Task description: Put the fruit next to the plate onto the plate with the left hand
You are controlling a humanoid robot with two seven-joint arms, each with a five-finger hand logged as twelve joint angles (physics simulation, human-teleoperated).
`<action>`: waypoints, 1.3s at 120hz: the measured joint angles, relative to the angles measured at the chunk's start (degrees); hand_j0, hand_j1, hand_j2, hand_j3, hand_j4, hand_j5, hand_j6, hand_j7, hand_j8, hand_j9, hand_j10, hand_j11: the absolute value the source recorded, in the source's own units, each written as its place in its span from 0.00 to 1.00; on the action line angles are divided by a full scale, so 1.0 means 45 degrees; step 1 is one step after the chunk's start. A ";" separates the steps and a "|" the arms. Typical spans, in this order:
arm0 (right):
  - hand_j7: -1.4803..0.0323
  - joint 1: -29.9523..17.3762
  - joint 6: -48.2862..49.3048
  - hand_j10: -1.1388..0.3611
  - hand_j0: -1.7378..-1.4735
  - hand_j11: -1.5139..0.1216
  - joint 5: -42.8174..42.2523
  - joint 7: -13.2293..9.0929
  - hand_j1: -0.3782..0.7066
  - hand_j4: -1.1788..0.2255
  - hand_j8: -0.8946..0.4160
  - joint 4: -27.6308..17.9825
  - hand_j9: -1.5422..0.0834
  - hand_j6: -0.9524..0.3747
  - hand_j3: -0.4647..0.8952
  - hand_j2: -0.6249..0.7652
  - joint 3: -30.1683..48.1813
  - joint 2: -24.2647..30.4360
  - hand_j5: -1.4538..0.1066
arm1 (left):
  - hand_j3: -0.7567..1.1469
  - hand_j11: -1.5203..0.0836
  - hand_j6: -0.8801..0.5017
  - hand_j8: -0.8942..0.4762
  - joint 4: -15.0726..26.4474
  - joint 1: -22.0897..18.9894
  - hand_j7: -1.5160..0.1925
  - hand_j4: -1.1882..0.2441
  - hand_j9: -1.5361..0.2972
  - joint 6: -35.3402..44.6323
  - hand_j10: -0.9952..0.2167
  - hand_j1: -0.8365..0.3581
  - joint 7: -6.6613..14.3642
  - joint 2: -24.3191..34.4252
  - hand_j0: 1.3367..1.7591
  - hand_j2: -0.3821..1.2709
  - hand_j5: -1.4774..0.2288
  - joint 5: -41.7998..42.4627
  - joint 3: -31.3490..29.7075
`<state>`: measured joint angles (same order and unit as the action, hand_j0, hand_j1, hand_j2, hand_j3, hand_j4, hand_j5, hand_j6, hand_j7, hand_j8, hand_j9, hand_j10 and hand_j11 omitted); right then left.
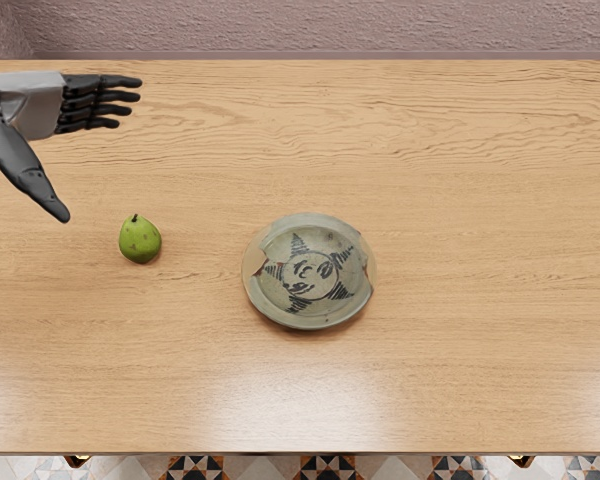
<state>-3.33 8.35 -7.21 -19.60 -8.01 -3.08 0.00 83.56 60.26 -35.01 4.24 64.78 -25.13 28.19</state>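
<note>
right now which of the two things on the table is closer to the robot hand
The green pear, left of the patterned plate, on the left robot hand's side.

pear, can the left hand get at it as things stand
Probably yes: the open left hand hangs up-left of the pear, nothing between them; the plate lies on the other side.
</note>
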 joint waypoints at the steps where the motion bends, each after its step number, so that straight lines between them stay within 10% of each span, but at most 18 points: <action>1: 0.98 0.0000 0.0000 0.76 0.30 0.93 0.0000 0.0000 0.03 0.84 0.68 0.0000 0.95 0.72 0.34 0.45 0.0000 0.0000 0.93 | 0.40 0.94 0.62 0.64 0.0000 0.0001 0.88 0.82 0.83 0.0000 0.81 0.98 0.0003 0.0000 0.76 0.23 0.85 -0.0001 -0.0003; 27: 0.98 0.0012 -0.0001 0.76 0.30 0.93 0.0000 -0.0016 0.03 0.84 0.68 0.0001 0.95 0.72 0.34 0.45 0.0031 0.0000 0.93 | 0.40 0.94 0.62 0.64 0.0014 0.0169 0.88 0.82 0.83 -0.0001 0.81 0.98 0.1065 -0.0252 0.76 0.23 0.85 0.0015 0.0023; 49: 0.98 0.0016 -0.0001 0.76 0.30 0.93 0.0000 -0.0018 0.03 0.84 0.68 0.0001 0.95 0.72 0.34 0.45 0.0038 0.0000 0.93 | 0.40 0.94 0.62 0.64 0.0020 0.1099 0.88 0.82 0.83 -0.0002 0.81 0.98 0.5055 -0.2251 0.76 0.23 0.85 -0.0070 0.0112; 64: 0.98 0.0015 -0.0001 0.76 0.30 0.93 0.0000 -0.0018 0.03 0.84 0.68 0.0002 0.95 0.72 0.34 0.45 0.0039 0.0000 0.93 | 0.40 0.94 0.62 0.64 0.0199 0.1369 0.88 0.82 0.83 -0.0001 0.81 0.98 0.6300 -0.3157 0.76 0.23 0.85 -0.1381 0.0134; 114: 0.98 -0.0002 -0.0001 0.76 0.30 0.93 0.0000 -0.0016 0.03 0.84 0.68 0.0002 0.95 0.72 0.34 0.45 0.0024 0.0000 0.93 | 0.40 0.94 0.62 0.64 0.1238 0.0828 0.88 0.82 0.83 0.2350 0.81 0.98 0.6826 -0.4836 0.76 0.23 0.85 -0.8718 -0.0712; 156: 0.98 -0.0007 -0.0001 0.76 0.30 0.93 0.0000 -0.0018 0.03 0.84 0.68 0.0002 0.95 0.72 0.34 0.45 0.0017 0.0000 0.93 | 0.40 0.92 0.61 0.63 0.1189 0.0321 0.86 0.81 0.82 0.4642 0.79 0.96 0.6836 -0.5347 0.76 0.24 0.84 -1.0332 -0.2505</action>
<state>-3.36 8.35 -7.21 -19.68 -8.00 -3.00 0.00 88.92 61.70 -14.13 35.00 40.71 -71.63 16.92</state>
